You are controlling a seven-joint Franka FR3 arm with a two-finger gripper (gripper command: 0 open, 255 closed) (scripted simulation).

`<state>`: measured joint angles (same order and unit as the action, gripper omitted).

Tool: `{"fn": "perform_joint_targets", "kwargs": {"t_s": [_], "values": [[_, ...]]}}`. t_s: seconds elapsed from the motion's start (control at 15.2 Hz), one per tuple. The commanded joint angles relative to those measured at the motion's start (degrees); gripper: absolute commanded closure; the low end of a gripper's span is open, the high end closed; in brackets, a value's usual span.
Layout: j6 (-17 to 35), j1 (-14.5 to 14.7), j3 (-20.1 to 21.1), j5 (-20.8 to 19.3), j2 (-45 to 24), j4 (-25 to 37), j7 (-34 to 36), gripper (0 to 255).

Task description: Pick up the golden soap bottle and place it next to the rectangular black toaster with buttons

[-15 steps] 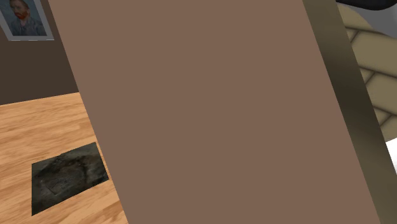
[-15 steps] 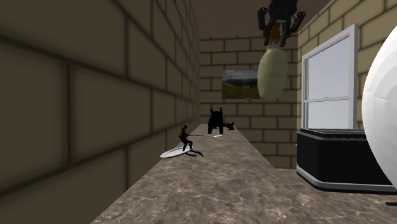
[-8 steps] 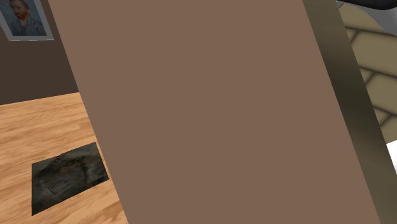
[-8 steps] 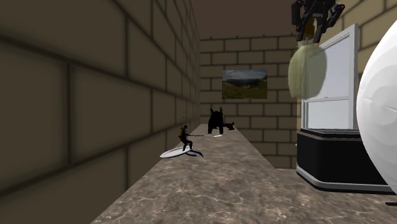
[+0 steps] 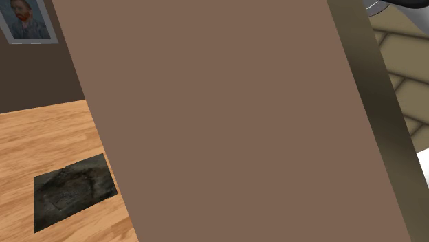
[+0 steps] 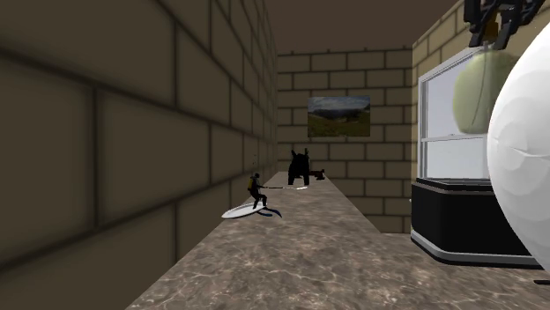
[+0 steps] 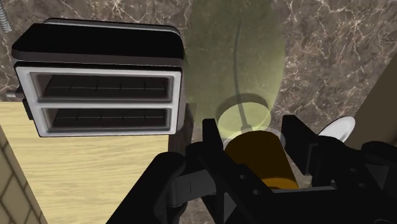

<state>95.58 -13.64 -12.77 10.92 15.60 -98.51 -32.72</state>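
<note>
Shoulder view: a framed portrait (image 5: 27, 20) hangs at the upper left, above a wooden floor (image 5: 41, 130) bearing a dark mat (image 5: 74, 189). A plain brown panel (image 5: 220, 124) covers the middle and right.

Second exterior view: a brick wall (image 6: 115, 132) runs along the left. The marbled counter (image 6: 300, 255) extends away to a far wall with a landscape painting (image 6: 338, 115). A small dark figurine (image 6: 256, 195) on a pale base stands on the counter near the brick wall, with a larger dark object (image 6: 301, 167) behind it. A white-framed window (image 6: 441, 114) is on the right. The black toaster (image 6: 463, 220) sits on the counter below it. The soap bottle (image 6: 480, 92), pale olive-green, hangs high in the air above the toaster, suspended from the pincer (image 6: 498, 22). The white arm (image 6: 524, 150) bulks at the right edge.

Wrist view: the toaster (image 7: 98, 76), two slots uppermost, stands on the counter (image 7: 318, 57). The soap bottle (image 7: 245, 70) hangs just beside it, apart from it. The pincer (image 7: 254, 130) pinches the bottle's amber neck, one finger on each side.
</note>
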Motion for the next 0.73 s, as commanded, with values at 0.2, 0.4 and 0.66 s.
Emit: {"fn": "perform_joint_targets", "kwargs": {"t_s": [0.2,0.4,0.66], "values": [[-2.4,-2.3,-5.3,1.1,-3.3,3.9,-7.5,255],[-4.2,-3.8,-8.6,2.3,-6.2,7.4,-11.9,255],[-7.1,-6.2,-13.0,4.8,-11.4,13.3,-18.1,255]]}}
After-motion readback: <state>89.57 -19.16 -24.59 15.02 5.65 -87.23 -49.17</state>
